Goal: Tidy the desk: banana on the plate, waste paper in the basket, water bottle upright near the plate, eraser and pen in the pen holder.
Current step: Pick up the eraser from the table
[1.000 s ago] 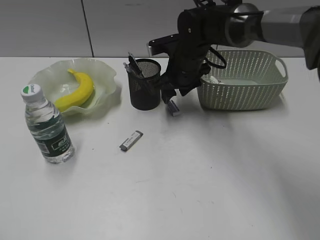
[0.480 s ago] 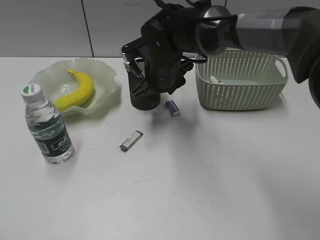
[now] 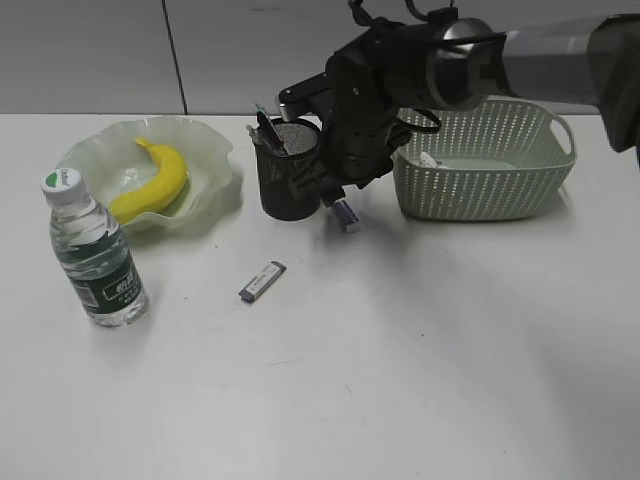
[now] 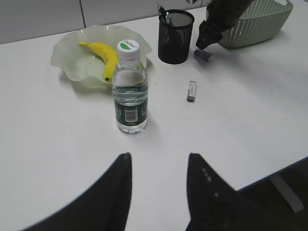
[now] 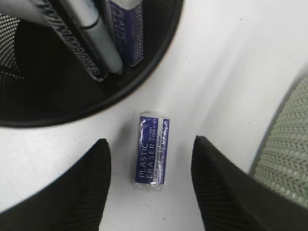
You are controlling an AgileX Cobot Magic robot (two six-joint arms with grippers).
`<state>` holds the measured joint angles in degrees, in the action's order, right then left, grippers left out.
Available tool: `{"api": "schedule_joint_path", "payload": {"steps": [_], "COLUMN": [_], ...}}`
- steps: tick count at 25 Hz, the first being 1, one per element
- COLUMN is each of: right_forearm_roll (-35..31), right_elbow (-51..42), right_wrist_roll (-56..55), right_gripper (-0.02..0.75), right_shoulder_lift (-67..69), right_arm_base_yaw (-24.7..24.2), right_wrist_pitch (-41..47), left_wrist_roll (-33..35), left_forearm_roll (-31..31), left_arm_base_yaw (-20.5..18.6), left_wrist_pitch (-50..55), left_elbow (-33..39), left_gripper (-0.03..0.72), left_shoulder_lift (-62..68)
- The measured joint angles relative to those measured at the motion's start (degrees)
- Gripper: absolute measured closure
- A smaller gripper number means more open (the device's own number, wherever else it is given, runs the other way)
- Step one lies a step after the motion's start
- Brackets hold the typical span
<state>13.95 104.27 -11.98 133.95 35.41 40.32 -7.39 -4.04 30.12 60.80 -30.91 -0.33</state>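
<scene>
A blue-sleeved eraser (image 5: 153, 149) lies flat on the white desk (image 3: 400, 350), just outside the black mesh pen holder (image 3: 290, 170) and beside the basket (image 3: 485, 165). My right gripper (image 5: 151, 141) hangs open right above it, one finger on each side and apart from it. In the holder stand pens (image 5: 89, 29) and another blue eraser (image 5: 126, 26). The banana (image 3: 152, 180) lies in the ruffled green plate (image 3: 215, 150). In front of the plate, the water bottle (image 3: 97, 255) stands upright. Waste paper (image 3: 428, 159) lies in the basket. My left gripper (image 4: 159, 156) is open and empty, short of the bottle (image 4: 130, 91).
A small grey-and-white block (image 3: 262, 281) lies on the desk in front of the pen holder. The right arm (image 3: 400, 70) reaches in over the basket's left end. A grey wall runs behind the desk.
The right arm swung left over the pen holder, then back right, and its gripper now sits low over the blue eraser. Nothing on the desk moved; the left gripper stayed still.
</scene>
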Motion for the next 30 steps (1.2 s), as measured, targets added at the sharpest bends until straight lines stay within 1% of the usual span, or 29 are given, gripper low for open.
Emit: {"api": "schedule_joint_path", "payload": {"steps": [5,8,19,30], "right_forearm_roll": [-2.49,-2.86,-2.43,-2.14], "right_elbow": [0.00,0.00,0.00,0.00], "right_wrist_roll": [0.67,0.67,0.46,0.13], "right_gripper": [0.307,0.309,0.311,0.312], "right_shoulder_lift": [1.42,2.56,3.85,3.97], "right_arm_base_yaw": [-0.06,-0.06,-0.24,-0.24], "right_wrist_pitch": [-0.56,-0.85,-1.58,-0.48], "left_wrist_roll": [0.00,0.00,0.00,0.00], "left_forearm_roll": [0.00,0.00,0.00,0.00], "left_arm_base_yaw": [0.00,0.00,0.00,0.00], "left_wrist_pitch": [0.00,0.00,0.00,0.00], "left_elbow": [0.00,0.00,0.00,0.00], "left_gripper": [0.399,0.399,0.399,0.399], "left_shoulder_lift": [-0.02,-0.02,-0.02,-0.02]}}
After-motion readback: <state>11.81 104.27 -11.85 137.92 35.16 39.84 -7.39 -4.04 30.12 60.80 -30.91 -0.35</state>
